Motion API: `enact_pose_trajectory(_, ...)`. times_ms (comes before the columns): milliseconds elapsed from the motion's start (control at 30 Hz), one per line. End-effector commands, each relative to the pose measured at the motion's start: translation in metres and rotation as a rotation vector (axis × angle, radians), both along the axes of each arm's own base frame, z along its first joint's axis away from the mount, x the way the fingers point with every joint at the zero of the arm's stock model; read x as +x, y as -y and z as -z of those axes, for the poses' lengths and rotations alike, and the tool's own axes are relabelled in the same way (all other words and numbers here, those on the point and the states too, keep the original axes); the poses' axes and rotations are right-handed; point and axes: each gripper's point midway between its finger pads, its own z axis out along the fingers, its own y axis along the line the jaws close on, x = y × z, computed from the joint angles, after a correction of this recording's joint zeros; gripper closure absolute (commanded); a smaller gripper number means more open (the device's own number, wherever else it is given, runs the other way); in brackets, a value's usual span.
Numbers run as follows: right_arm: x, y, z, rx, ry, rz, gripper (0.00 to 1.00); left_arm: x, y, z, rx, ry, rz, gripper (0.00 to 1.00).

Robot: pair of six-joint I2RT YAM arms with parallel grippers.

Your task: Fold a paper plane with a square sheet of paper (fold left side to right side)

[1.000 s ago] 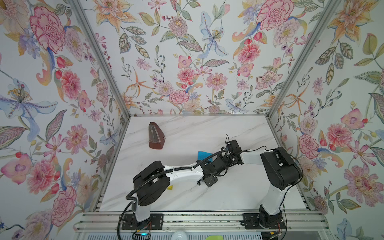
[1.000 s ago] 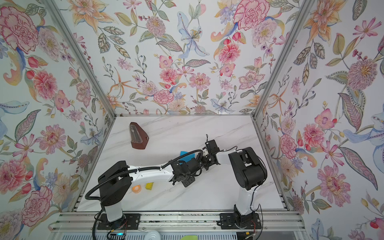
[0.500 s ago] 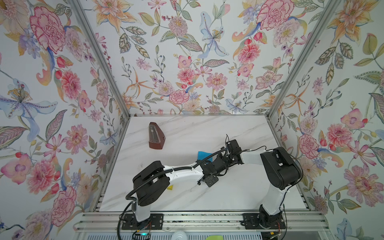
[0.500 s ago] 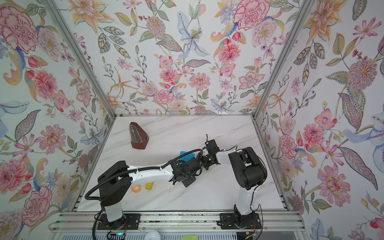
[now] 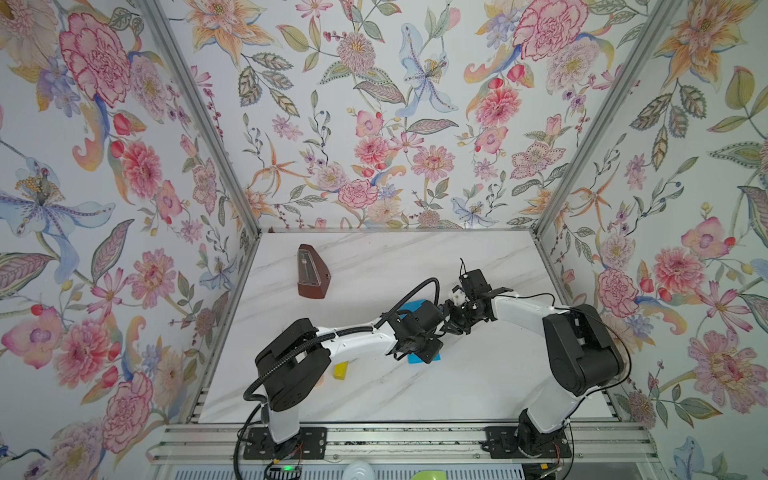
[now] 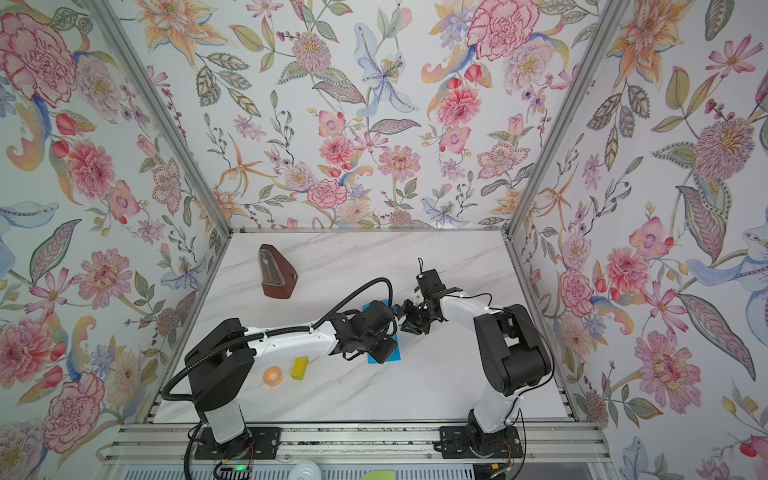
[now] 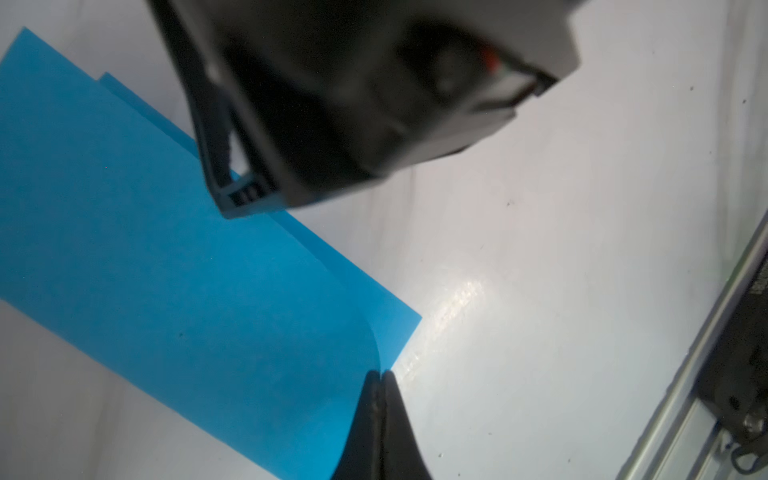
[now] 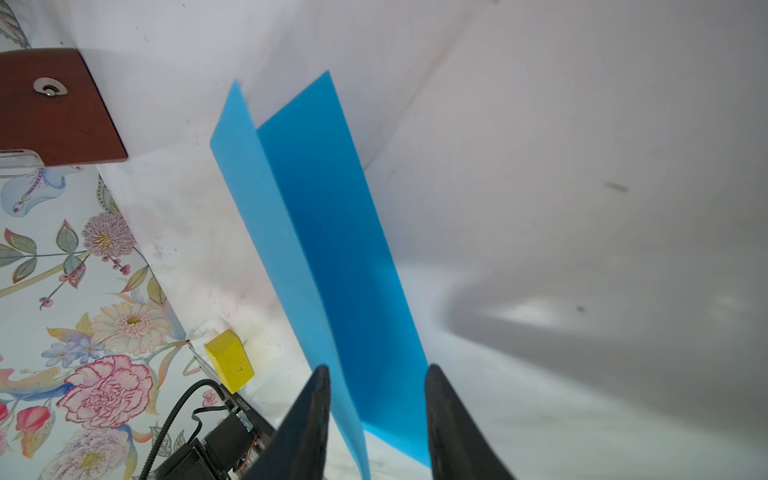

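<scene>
From near edge, left arm [image 5: 357,338] stretched low over table [image 5: 478,386], left claw [image 7: 380,372] pinched together on edge of folded blue sheet [image 7: 166,270] mid-table. Beyond, right arm [image 5: 519,309] elbows inward, right claw [image 8: 376,368] apart, straddling raised flap.

Blue sheet [image 5: 413,358] mostly hidden under L arm [image 5: 361,338], both top views
</scene>
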Motion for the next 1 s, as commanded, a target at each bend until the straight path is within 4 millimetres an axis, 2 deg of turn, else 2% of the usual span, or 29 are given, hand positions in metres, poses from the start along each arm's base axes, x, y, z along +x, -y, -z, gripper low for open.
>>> enact_pose_trajectory(0,-0.014,0.019,-0.014,-0.055,0.018,-0.012,0.58,0.007,0.002,0.000,-0.093,-0.092,-0.093,1.00)
enact_pose_trajectory(100,-0.018,0.030,-0.019,-0.084,0.033,0.011,0.59,0.013,0.008,-0.001,-0.133,-0.110,-0.127,1.00)
enact_pose_trajectory(233,-0.031,0.034,-0.014,-0.090,0.020,0.020,0.74,0.019,0.014,-0.002,-0.176,-0.132,-0.155,1.00)
enact_pose_trajectory(333,-0.039,0.022,-0.008,-0.036,0.018,0.011,0.84,0.020,0.018,-0.001,-0.206,-0.151,-0.168,1.00)
enact_pose_trajectory(467,-0.045,-0.001,0.002,0.060,0.009,0.005,0.93,0.019,0.019,0.005,-0.213,-0.172,-0.173,1.00)
enact_pose_trajectory(567,-0.045,-0.004,0.015,0.037,-0.001,0.007,0.95,0.018,0.017,0.007,-0.211,-0.178,-0.177,1.00)
enact_pose_trajectory(767,-0.049,0.004,0.040,-0.058,-0.026,0.001,0.98,0.019,0.012,0.010,-0.229,-0.196,-0.186,1.00)
enact_pose_trajectory(967,-0.057,0.011,0.054,-0.096,-0.057,-0.007,0.99,0.023,0.002,0.011,-0.241,-0.203,-0.195,1.00)
